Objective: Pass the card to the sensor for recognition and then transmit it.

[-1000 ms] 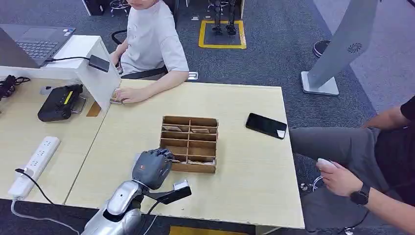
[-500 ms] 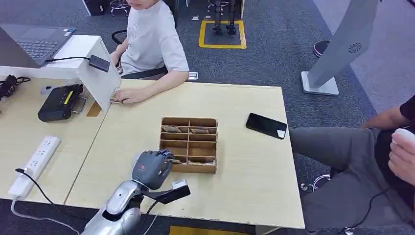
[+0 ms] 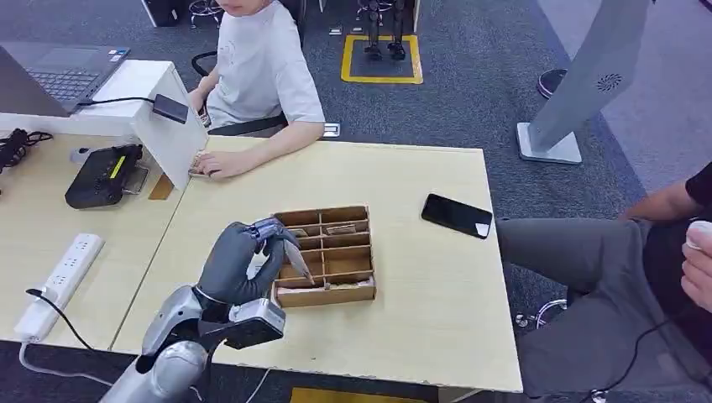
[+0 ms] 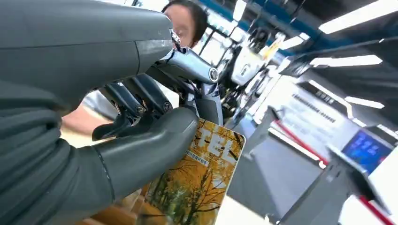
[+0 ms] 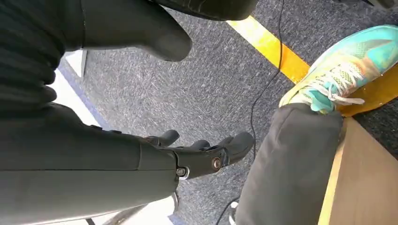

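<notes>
The left hand [image 3: 239, 262] is raised above the light wooden table [image 3: 420, 294], just left of the wooden divider box [image 3: 326, 256], and it grips a card [image 3: 295, 254] pinched between the thick grey thumb and the darker fingers [image 4: 141, 101]. In the left wrist view the same card [image 4: 197, 180] shows its printed face, a yellow-orange picture of autumn trees with pale lettering along one end, and the thumb presses flat across that face while the fingers close on it from behind; most of the card stands clear of the grasp. From the head view the card hangs tilted at the near left corner of the box, its lower edge over the box's left compartments. The box sits skewed on the table, and small cards lie in its far compartments. The right hand [image 5: 202, 152] hangs beside the robot above grey carpet with a yellow line, its fingers loosely apart and holding nothing. To the right of the box a black phone [image 3: 457, 216] lies flat on the table, well apart from it. At the far left of the table a person [image 3: 262, 63] in a pale shirt rests a hand on the tabletop beside a white upright panel [image 3: 172, 134], and a black device [image 3: 102, 176] stands on the neighbouring desk to the left.
</notes>
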Robot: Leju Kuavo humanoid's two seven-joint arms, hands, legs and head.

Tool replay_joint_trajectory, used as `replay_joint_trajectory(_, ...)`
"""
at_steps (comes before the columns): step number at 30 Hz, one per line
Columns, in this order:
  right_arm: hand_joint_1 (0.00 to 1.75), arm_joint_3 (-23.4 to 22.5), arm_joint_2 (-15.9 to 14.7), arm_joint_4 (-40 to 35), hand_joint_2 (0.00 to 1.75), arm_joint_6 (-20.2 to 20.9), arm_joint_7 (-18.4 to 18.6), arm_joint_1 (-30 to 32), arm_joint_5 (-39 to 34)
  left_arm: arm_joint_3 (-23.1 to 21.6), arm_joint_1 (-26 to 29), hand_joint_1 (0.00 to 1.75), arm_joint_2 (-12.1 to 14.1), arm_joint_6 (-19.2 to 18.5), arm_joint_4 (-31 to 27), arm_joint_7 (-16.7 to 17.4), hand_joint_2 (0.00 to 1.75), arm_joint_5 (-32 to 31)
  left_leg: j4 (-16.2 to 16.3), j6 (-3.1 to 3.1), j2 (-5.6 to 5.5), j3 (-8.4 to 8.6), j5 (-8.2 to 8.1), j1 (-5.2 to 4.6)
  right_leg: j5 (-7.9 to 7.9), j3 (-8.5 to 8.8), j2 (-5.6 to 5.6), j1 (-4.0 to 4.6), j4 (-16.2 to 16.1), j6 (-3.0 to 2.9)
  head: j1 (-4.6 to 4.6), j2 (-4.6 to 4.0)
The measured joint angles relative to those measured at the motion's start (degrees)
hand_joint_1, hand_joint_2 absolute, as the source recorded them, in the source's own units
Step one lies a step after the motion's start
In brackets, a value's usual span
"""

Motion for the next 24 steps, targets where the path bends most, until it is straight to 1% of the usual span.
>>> replay_joint_trajectory(5, 0.00, 0.00, 0.00, 0.00, 1.75, 0.00, -0.04, 0.01, -0.02, 0.02, 0.08, 1.75, 0.98, 0.98, -3.41, -0.70, 1.75, -0.80, 0.00, 0.00, 0.00, 0.00, 0.00, 0.00, 0.00, 0.01, 0.00, 0.00, 0.00, 0.00, 0.00, 0.02)
replay_joint_trajectory(9, 0.00, 0.00, 0.00, 0.00, 1.75, 0.07, -0.07, 0.01, -0.02, 0.02, 0.21, 1.75, 1.46, 2.12, -4.18, -1.01, 1.75, -1.90, 0.01, 0.00, 0.00, 0.00, 0.00, -0.01, 0.00, 0.02, 0.00, 0.00, 0.00, 0.00, 0.00, 0.02)
replay_joint_trajectory(12, 0.00, 0.00, 0.00, 0.00, 1.75, 0.04, -0.09, 0.01, -0.02, 0.04, 0.44, 1.75, 1.83, 2.84, -4.20, -0.31, 1.75, -2.69, 0.01, 0.00, 0.00, 0.00, 0.00, 0.00, 0.00, 0.01, -0.01, 0.00, 0.00, 0.00, 0.00, 0.02)
replay_joint_trajectory(16, 0.00, 0.04, 0.00, 0.00, 1.75, 0.04, -0.09, 0.01, -0.02, 0.48, 0.40, 1.75, 2.23, 6.34, -4.11, 2.74, 1.75, -8.18, 0.00, 0.00, 0.00, 0.00, 0.00, 0.00, 0.00, 0.00, 0.00, 0.00, 0.00, 0.00, 0.00, 0.02)
replay_joint_trajectory(18, 0.00, 0.22, 0.00, 0.00, 1.75, 0.04, -0.09, 0.01, 0.02, 1.42, -0.07, 1.75, 2.29, 7.83, -3.12, 4.99, 1.75, -10.90, 0.00, 0.00, 0.00, 0.01, 0.00, 0.01, 0.00, -0.01, 0.00, 0.01, 0.00, 0.00, 0.00, 0.00)
replay_joint_trajectory(22, 0.00, 0.90, -0.02, 0.00, 1.75, 0.02, -0.15, -0.03, 0.22, 5.21, -3.04, 1.75, 2.51, 10.93, 2.19, 10.93, 1.75, -18.32, 0.00, -0.05, 0.01, 0.02, 0.04, 0.04, 0.03, -0.01, 0.02, 0.05, 0.01, -0.05, 0.00, 0.00)
replay_joint_trajectory(24, 0.00, 1.07, -0.04, 0.00, 1.75, 0.07, -0.20, -0.03, 0.37, 7.11, -4.58, 1.75, 2.88, 11.85, 5.25, 11.87, 1.75, -20.53, 0.00, -0.05, 0.05, 0.03, 0.06, 0.06, 0.05, -0.01, 0.04, 0.06, 0.02, -0.07, 0.02, 0.00)
